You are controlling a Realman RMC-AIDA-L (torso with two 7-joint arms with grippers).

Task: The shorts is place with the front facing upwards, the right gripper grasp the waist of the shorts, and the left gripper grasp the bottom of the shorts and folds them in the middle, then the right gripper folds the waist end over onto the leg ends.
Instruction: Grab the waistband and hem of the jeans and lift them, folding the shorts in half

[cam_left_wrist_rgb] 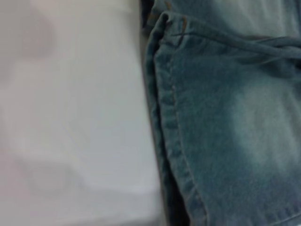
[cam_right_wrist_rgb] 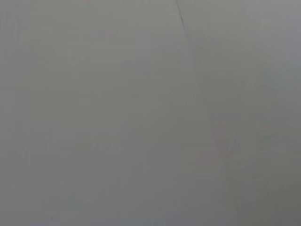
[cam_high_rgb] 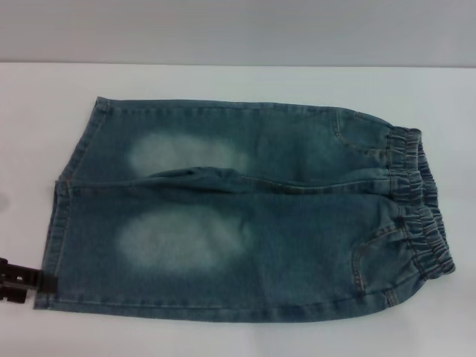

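The shorts (cam_high_rgb: pixel 238 216) lie flat and unfolded on the white tabletop (cam_high_rgb: pixel 223 78), front face up, as the task requires before any fold. Their long axis runs across the head view: the waist of the shorts (cam_high_rgb: pixel 420 201), the gathered elastic band, points to the robot's right, and the bottom of the shorts (cam_high_rgb: pixel 59 223), the two straight hems, points to its left. This orientation puts each end on the side of the arm assigned to it.

The left gripper (cam_high_rgb: pixel 22 281) is at the near corner of the hem, touching or just beside the edge; only a dark part of it shows, and whether its fingers are wide, narrow or holding cloth cannot be told. The left wrist view looks closely onto the hem (cam_left_wrist_rgb: pixel 164 108) and bare tabletop beside it.

The right gripper is not visible; its wrist view shows only a plain grey surface.

Judgement: grasping not yet established; no fold begun.
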